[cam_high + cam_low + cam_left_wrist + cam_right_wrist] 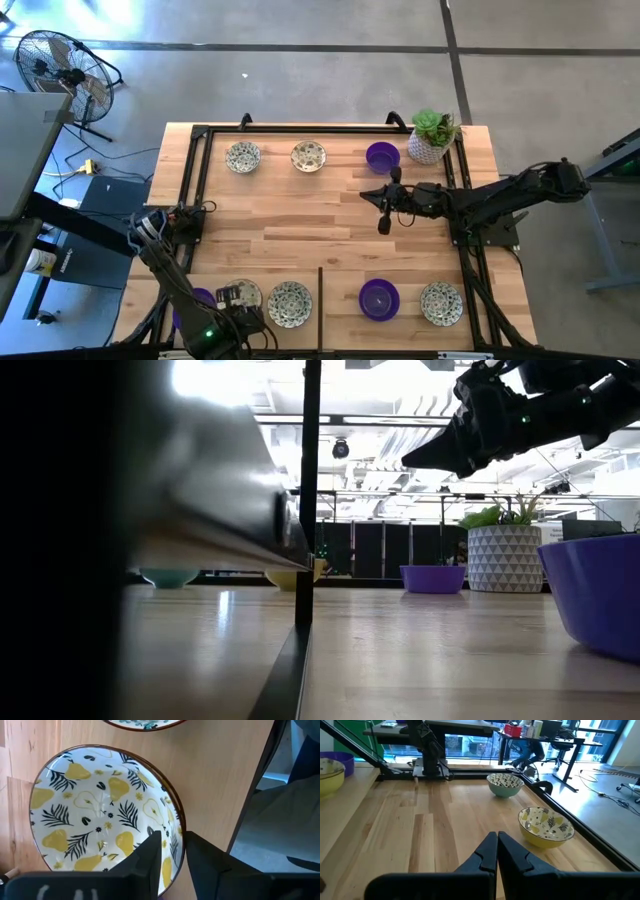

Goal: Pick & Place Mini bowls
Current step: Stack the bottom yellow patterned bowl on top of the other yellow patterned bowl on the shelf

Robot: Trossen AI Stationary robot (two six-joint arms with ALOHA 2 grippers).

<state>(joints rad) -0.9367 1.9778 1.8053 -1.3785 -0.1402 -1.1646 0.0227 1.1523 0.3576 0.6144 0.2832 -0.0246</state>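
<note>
Eight mini bowls are visible from above on the wooden table [330,225], in two rows. Far row, left to right: a patterned bowl [243,157], a second patterned bowl [308,156], and a purple bowl [382,156] just beside a white pot with a green plant [431,138] at the far right corner. Near row, left to right: a pear-patterned bowl [239,295] under the left arm, with a purple [200,297] bowl just left of it, partly hidden by the arm; a speckled bowl [289,303]; a near purple bowl [379,298]; and a right speckled bowl [441,303].

Left tool [172,862]: raised at the near left corner, its two dark fingers [150,860] above the rim of the pear-patterned bowl [105,810]. The fingers stand slightly apart. The bowl sits on the table.

Right tool [497,851]: raised above the table toward the far right, pointing left, fingers pressed together and holding nothing. From above it [384,222] lies near the far purple bowl but apart from it. A black frame [200,135] borders the table, and a fan [60,65] stands on the floor at far left.
</note>
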